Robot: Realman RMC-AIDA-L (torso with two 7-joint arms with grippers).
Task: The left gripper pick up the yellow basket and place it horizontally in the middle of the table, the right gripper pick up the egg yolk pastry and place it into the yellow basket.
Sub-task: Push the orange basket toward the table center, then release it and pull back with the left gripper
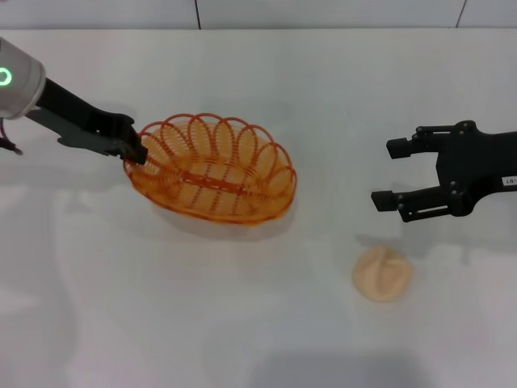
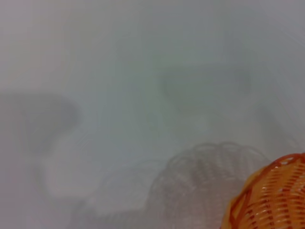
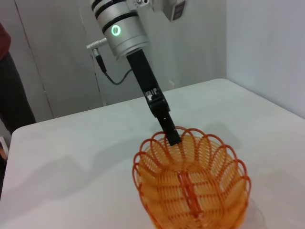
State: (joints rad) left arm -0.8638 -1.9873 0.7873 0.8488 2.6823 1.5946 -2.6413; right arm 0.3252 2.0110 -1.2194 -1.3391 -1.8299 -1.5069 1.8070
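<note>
The oval yellow wire-loop basket hangs mid-table, left of centre, just above the plain white table. The black left gripper is clamped on its left rim; the right wrist view shows this grip clearly. The pale domed pastry lies apart, below the black right gripper, whose fingers are spread.

Above the surface the yellow basket hangs left of centre with the left hand at its left rim, the egg yolk pastry lies nearer on the right, and the right hand hangs behind the pastry.
</note>
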